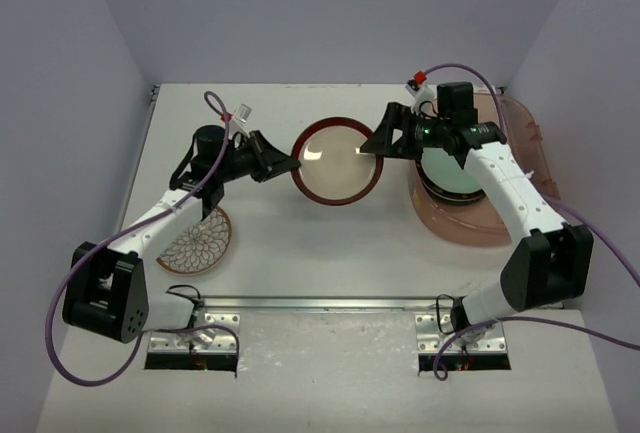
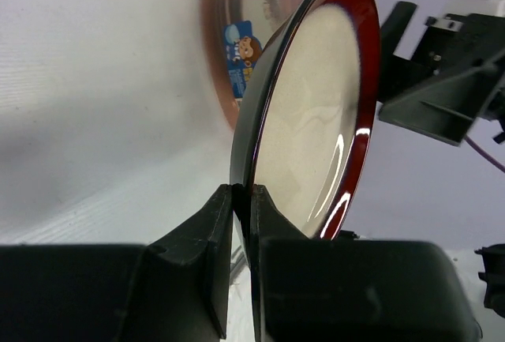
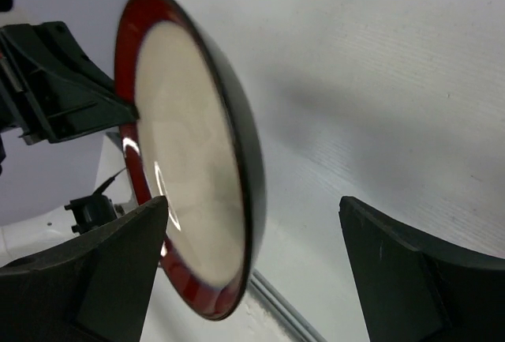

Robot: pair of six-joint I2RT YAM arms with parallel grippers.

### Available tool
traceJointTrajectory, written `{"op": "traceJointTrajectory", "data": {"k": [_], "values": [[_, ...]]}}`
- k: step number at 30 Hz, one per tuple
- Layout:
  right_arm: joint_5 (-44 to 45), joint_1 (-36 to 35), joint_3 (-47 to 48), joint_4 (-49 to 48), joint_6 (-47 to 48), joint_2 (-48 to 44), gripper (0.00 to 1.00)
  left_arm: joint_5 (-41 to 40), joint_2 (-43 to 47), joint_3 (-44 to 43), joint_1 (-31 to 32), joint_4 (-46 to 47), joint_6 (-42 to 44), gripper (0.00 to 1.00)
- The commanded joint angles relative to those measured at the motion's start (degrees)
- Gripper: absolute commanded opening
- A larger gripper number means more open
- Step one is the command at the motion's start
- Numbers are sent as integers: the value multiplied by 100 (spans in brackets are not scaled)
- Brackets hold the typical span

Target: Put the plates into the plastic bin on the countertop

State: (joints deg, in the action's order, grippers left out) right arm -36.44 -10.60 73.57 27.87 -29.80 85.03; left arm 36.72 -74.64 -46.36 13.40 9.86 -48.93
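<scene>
The maroon-rimmed plate (image 1: 337,160) with a cream centre is held over the countertop (image 1: 330,243) at mid-table. My left gripper (image 1: 292,163) is shut on its left rim; in the left wrist view the jaws (image 2: 243,192) pinch the plate's (image 2: 312,113) edge. My right gripper (image 1: 374,147) is open at the plate's right rim; in the right wrist view the plate (image 3: 189,160) sits between its spread fingers (image 3: 102,271), not pinched. The plastic bin (image 1: 515,123) at the right holds a stack with the mint green plate (image 1: 447,168) on top. The brown-white petal plate (image 1: 197,240) lies at near left.
White walls enclose the table at the back and sides. The metal front edge (image 1: 320,303) runs between the arm bases. The bin, with a cartoon sticker, shows behind the plate in the left wrist view (image 2: 241,54).
</scene>
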Motion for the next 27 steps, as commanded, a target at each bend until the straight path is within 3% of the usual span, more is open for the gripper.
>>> {"op": "traceJointTrajectory", "data": {"k": [1, 3, 4, 8, 11, 12, 13, 14, 17, 20, 21, 22, 23, 27], "values": [[-405, 6, -441, -632, -78, -85, 80, 475, 625, 4, 22, 956, -288, 0], [-906, 5, -624, -1035, -279, -83, 65, 572, 643, 74, 22, 1078, -380, 0], [-1145, 5, -695, -1160, -342, -83, 65, 590, 652, 100, 31, 1140, -381, 0], [-2020, 5, -1179, -2063, -874, -159, 45, 599, 611, 127, 31, 1260, -416, 0], [-2281, 5, -1381, -2516, -1203, -215, 42, 591, 564, 83, 31, 1280, -408, 0], [-2543, 5, -1550, -3078, -1589, -230, 37, 575, 526, 60, 23, 1289, -407, 0], [-2671, 5, -1735, -3409, -1842, -248, 29, 565, 497, 26, 30, 1290, -399, 0], [-2778, 5, -1802, -3727, -2130, -257, 12, 535, 480, 0, 31, 1254, -384, 0], [-2458, 34, -1786, -3493, -2101, -404, 0, 323, 494, -199, 31, 844, -133, 4], [-1893, 249, -1842, -3186, -2099, -726, 0, -564, 656, -747, 5, -666, 473, 59], [-1761, 350, -1873, -3106, -2176, -904, 0, -1136, 737, -890, 0, -1032, 647, 70], [-1558, 508, -1924, -3068, -2215, -981, 0, -1387, 870, -1074, -26, -1582, 844, 95], [-1436, 639, -1963, -2974, -2303, -1158, 0, -1882, 1053, -1192, -59, -1885, 1039, 100], [-716, 1829, -2357, -2579, -2601, -1887, 0, -3356, 1689, -1801, -171, -3079, 1687, 100]]}}
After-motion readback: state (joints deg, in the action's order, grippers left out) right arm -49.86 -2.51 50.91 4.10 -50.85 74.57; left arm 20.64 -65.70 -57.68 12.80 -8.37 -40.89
